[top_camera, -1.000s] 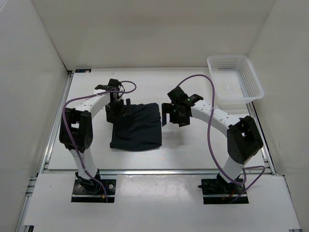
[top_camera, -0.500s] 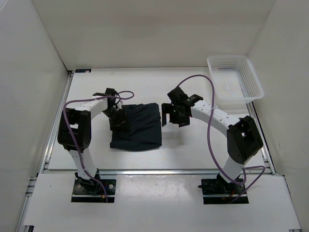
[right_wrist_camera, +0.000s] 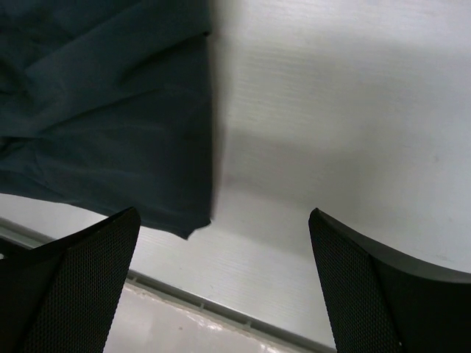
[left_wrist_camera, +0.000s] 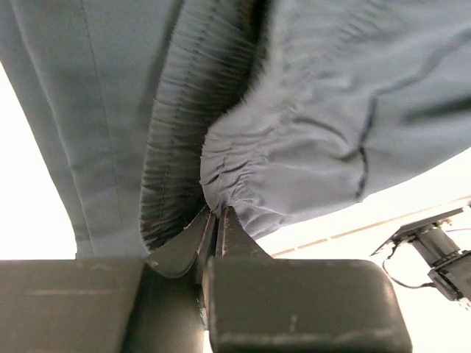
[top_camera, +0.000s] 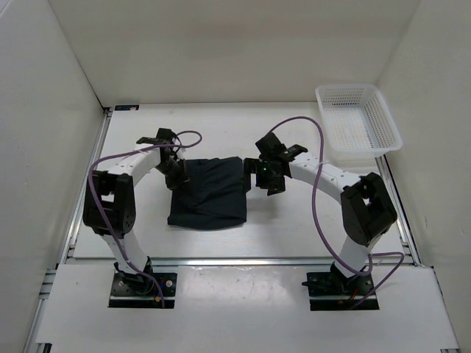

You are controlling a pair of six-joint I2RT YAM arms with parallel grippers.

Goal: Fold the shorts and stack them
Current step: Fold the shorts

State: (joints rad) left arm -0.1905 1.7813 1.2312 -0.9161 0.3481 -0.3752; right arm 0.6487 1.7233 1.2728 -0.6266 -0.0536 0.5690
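**A:** Where are the shorts?

**B:** I see the shorts point(top_camera: 210, 195) lying in a rumpled dark square on the white table point(top_camera: 287, 228), just toward 9 o'clock from its centre. The white mesh basket point(top_camera: 358, 126) sits well apart, out at 2 o'clock.

**A:** Left side?

**B:** My left gripper point(left_wrist_camera: 217, 215) has its jaws pinched tight on gathered fabric by the waistband point(left_wrist_camera: 176, 147), at the shorts' 10 o'clock corner.

**A:** And the right?

**B:** My right gripper point(right_wrist_camera: 224, 220) hangs with jaws spread wide, holding nothing, over the table just beside the shorts' 2 o'clock edge.
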